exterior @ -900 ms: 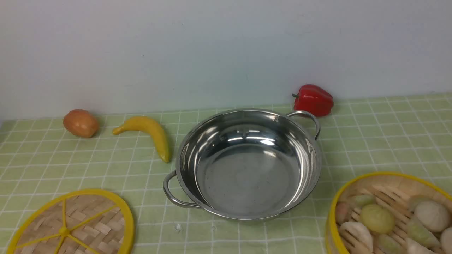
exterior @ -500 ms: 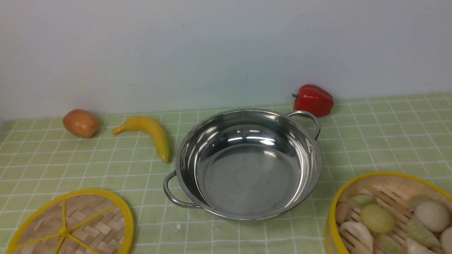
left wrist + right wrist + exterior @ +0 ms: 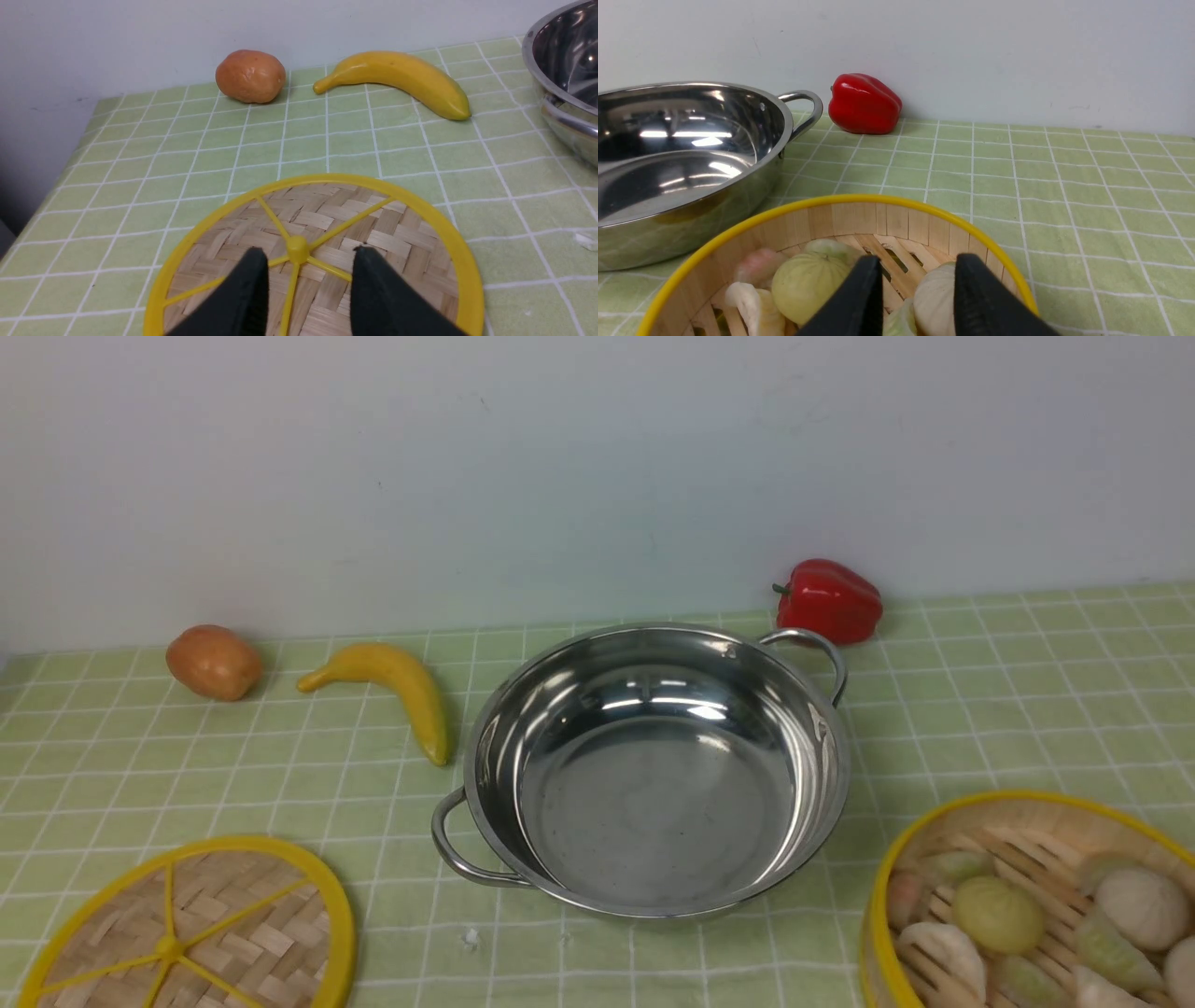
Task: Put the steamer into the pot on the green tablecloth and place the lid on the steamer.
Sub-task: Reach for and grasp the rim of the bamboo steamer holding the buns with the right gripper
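The steel pot [image 3: 653, 803] stands empty mid-table on the green tablecloth [image 3: 1027, 691]. The lid [image 3: 243, 933], a flat woven disc with yellow spokes, lies at the front left. The steamer [image 3: 1027, 821], holding toy buns and dumplings, stands at the front right, apart from the pot. Neither gripper shows in the front view. In the left wrist view my left gripper [image 3: 308, 254] is open above the lid [image 3: 373, 224], short of its hub. In the right wrist view my right gripper [image 3: 919, 261] is open over the steamer [image 3: 878, 217], well short of its far wall.
A brown potato [image 3: 214, 661] and a yellow banana [image 3: 392, 686] lie at the back left, the banana close to the pot's rim. A red pepper [image 3: 828, 600] sits by the wall behind the pot's far handle. A small white scrap [image 3: 470, 938] lies before the pot.
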